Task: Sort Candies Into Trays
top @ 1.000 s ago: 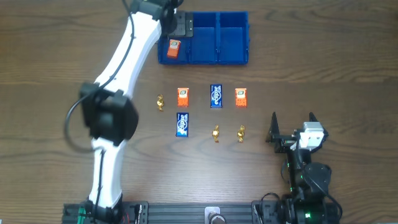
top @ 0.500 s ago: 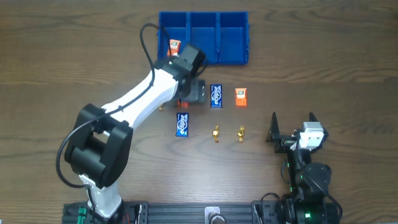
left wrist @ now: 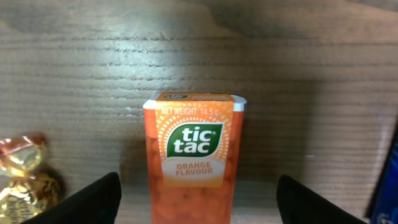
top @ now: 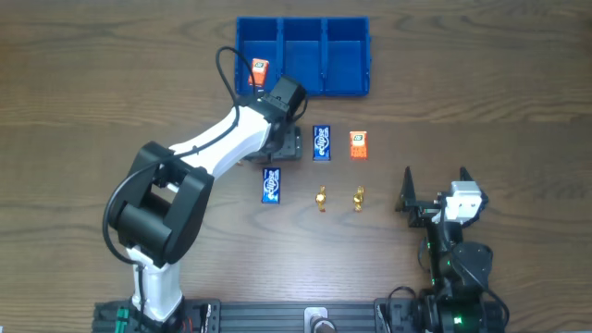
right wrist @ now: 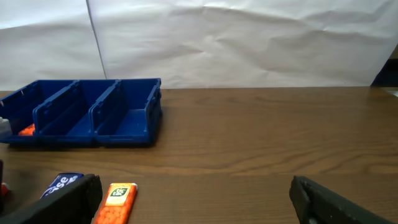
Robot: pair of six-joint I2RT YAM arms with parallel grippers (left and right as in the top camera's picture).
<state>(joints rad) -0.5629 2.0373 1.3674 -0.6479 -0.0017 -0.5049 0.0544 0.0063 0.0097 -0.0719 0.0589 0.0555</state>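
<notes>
A blue three-compartment tray (top: 344,57) stands at the back with one orange candy box (top: 260,70) in its left compartment. My left gripper (top: 283,144) is low over the table just in front of the tray. It is open, and a second orange candy box (left wrist: 194,163) lies flat between its fingers (left wrist: 93,200), with a gold wrapped candy (left wrist: 22,180) beside it. A blue bar (top: 321,142) and a third orange box (top: 358,144) lie to the right. My right gripper (top: 435,190) rests open near its base, holding nothing.
Another blue bar (top: 271,185) and two gold candies (top: 321,198) (top: 358,196) lie in the front row. In the right wrist view the tray (right wrist: 81,112), an orange box (right wrist: 118,200) and a blue bar (right wrist: 62,183) lie ahead of my right gripper (right wrist: 199,205).
My left gripper left the tray's left compartment, where an orange box stays, and came down toward me over the orange box in the middle row. The right arm stayed still.
</notes>
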